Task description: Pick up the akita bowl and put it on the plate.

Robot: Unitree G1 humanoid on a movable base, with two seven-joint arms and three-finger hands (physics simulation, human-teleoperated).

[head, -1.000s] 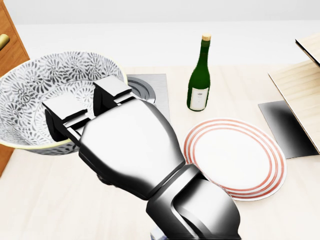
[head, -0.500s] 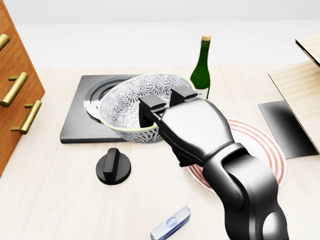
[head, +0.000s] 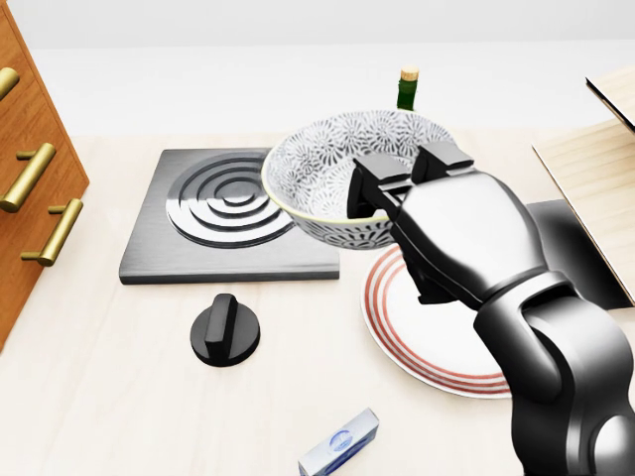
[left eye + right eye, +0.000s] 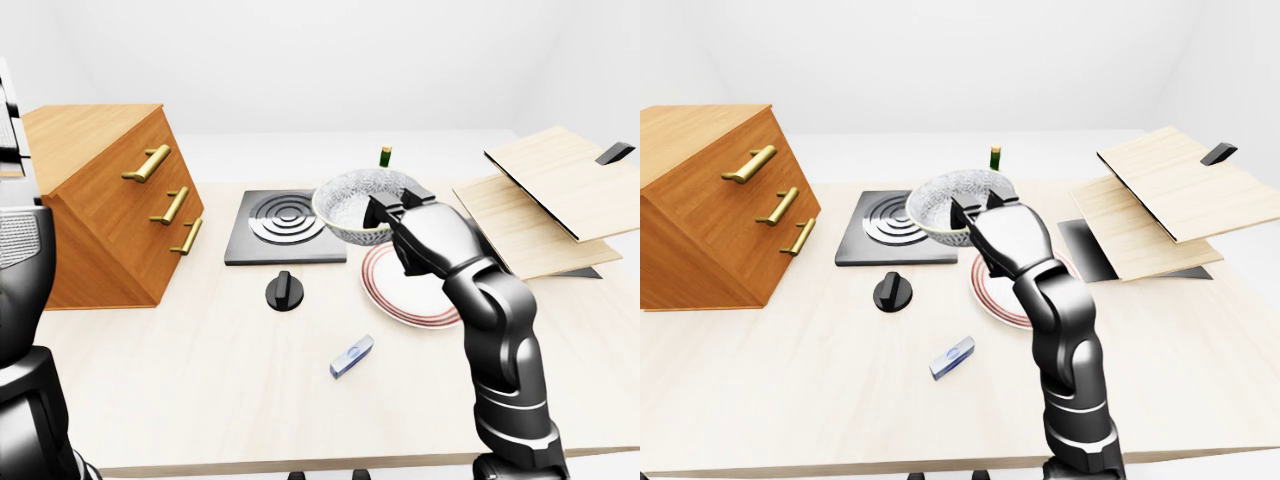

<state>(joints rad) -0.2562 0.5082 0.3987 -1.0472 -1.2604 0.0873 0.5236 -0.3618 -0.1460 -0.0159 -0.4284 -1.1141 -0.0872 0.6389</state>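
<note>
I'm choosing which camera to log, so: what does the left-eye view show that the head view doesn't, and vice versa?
Only the left-eye view shows the robot's left arm at its left edge, the whole wooden drawer chest, the table's near edge and both boards in full. Only the head view shows up close the fingers hooked over the akita bowl's rim. Both show the right hand holding the bowl by the plate's upper-left edge, plus the burner, the knob and the bottle's top.
</note>
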